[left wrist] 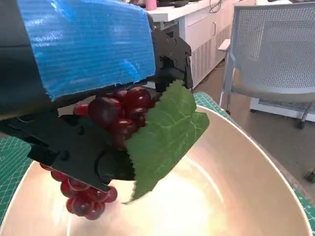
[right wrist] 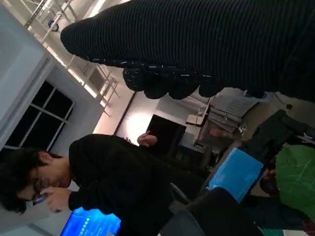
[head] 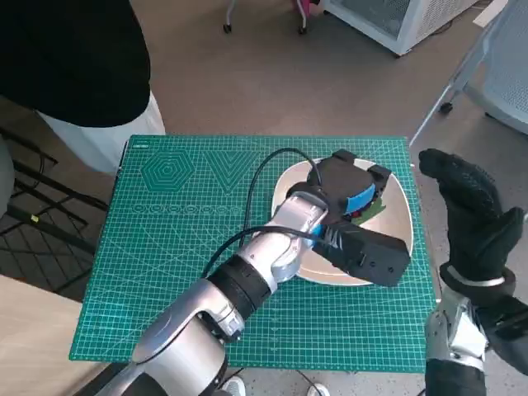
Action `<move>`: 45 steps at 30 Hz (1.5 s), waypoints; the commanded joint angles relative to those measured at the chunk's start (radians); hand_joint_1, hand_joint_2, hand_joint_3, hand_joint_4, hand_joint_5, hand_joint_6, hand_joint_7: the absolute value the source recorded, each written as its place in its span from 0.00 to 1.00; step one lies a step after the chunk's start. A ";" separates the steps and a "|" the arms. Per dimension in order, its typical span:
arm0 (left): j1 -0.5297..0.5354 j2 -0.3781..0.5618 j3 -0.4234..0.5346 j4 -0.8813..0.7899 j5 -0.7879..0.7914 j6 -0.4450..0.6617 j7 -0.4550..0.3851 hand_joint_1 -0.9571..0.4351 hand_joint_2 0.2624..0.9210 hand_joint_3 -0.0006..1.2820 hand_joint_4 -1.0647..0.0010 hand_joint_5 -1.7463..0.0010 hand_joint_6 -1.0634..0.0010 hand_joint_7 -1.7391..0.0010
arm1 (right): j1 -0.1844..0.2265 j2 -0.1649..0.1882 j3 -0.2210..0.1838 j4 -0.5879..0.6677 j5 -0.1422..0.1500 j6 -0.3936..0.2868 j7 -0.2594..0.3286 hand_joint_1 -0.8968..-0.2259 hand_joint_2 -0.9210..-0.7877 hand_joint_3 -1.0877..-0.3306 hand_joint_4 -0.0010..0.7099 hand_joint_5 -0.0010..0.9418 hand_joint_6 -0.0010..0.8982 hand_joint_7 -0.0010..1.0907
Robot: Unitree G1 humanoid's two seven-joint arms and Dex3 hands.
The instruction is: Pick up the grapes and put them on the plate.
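Over the smooth cream plate [left wrist: 256,187], your left robot hand [head: 351,194] grips the grapes [left wrist: 115,115]: glossy dark-red globes under a broad, serrated green leaf [left wrist: 165,135], hanging just above the plate's bowl. Your right robot hand [head: 470,206], in ribbed black knit, hovers beside the gridded green surface [head: 177,231], fingers apart, holding nothing.
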 commanded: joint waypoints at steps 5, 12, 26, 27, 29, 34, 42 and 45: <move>-0.046 -0.004 -0.012 0.031 -0.013 0.004 -0.063 0.32 0.98 0.06 0.80 0.86 0.68 0.95 | 0.013 -0.005 0.004 0.011 -0.017 0.002 -0.011 0.50 0.00 0.54 0.26 0.00 0.00 0.32; -0.039 0.009 -0.025 0.026 -0.008 -0.003 -0.069 0.10 1.00 0.16 0.96 0.99 0.84 0.99 | 0.009 -0.004 0.005 0.012 -0.015 0.007 -0.009 0.49 0.00 0.54 0.26 0.00 0.00 0.32; 0.055 0.138 0.095 -0.112 -0.119 -0.084 -0.032 0.07 1.00 0.51 0.99 1.00 0.89 1.00 | 0.008 0.004 0.012 0.001 -0.008 0.020 -0.011 0.48 0.00 0.54 0.27 0.00 0.00 0.32; 0.072 0.149 0.115 -0.133 -0.135 -0.094 -0.015 0.07 1.00 0.53 0.99 1.00 0.89 1.00 | 0.008 0.004 0.013 0.001 -0.008 0.021 -0.011 0.48 0.00 0.55 0.27 0.00 0.00 0.32; 0.112 0.168 0.159 -0.171 -0.169 -0.121 0.028 0.07 1.00 0.56 1.00 1.00 0.89 1.00 | 0.009 0.006 0.013 -0.002 -0.008 0.022 -0.013 0.48 0.00 0.55 0.27 0.00 0.00 0.32; 0.181 0.190 0.241 -0.218 -0.236 -0.195 0.125 0.09 1.00 0.60 0.98 0.99 0.88 1.00 | 0.007 0.009 0.015 -0.003 -0.014 0.021 -0.019 0.49 0.00 0.55 0.27 0.00 0.01 0.32; 0.284 0.179 0.399 -0.276 -0.395 -0.340 0.234 0.13 1.00 0.59 0.91 0.98 0.87 0.98 | 0.001 0.018 0.027 -0.001 -0.027 0.023 -0.033 0.48 0.00 0.55 0.27 0.01 0.01 0.33; 0.356 0.171 0.518 -0.310 -0.565 -0.470 0.209 0.16 1.00 0.53 0.80 0.98 0.83 0.97 | -0.005 0.025 0.036 0.000 -0.034 0.027 -0.037 0.48 0.00 0.55 0.28 0.01 0.01 0.33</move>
